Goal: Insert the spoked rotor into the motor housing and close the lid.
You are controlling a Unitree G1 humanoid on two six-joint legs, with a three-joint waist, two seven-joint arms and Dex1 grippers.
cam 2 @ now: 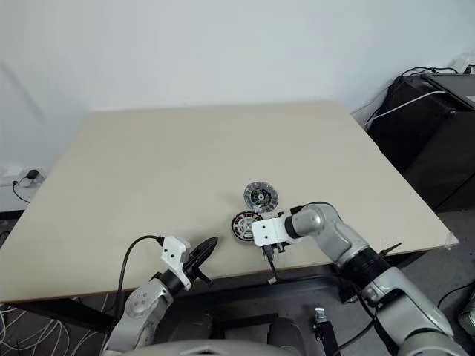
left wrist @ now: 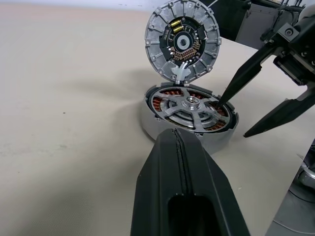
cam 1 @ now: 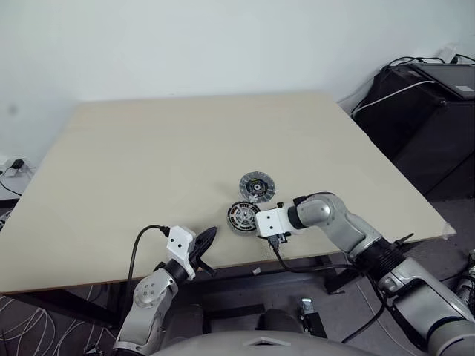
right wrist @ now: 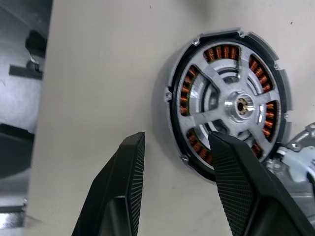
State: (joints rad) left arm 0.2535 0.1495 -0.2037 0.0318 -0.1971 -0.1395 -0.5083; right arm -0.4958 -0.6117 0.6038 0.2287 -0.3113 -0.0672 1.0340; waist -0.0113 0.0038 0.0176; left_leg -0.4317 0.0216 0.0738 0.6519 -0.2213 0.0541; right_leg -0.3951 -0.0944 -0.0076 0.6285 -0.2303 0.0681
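Note:
The motor housing (cam 1: 242,216) sits near the table's front edge, copper windings ringing its inside. The shiny spoked rotor (left wrist: 189,109) lies inside it, hub up. The lid (cam 1: 257,187) is just behind, touching the housing's far rim, and looks tilted up in the left wrist view, with its dark-centred face with coloured bits showing. My right gripper (right wrist: 177,136) is open and points down over the housing's near-right rim. One finger (right wrist: 236,182) is above the windings and the other is outside, over the table. My left gripper (cam 1: 210,236) is shut and empty, hovering left of the housing and aimed at it.
The beige table (cam 1: 148,163) spreads wide to the left and back. Its front edge runs just below both grippers. Black equipment cases (cam 1: 430,111) with cables stand off the table's right side. A white wall lies behind.

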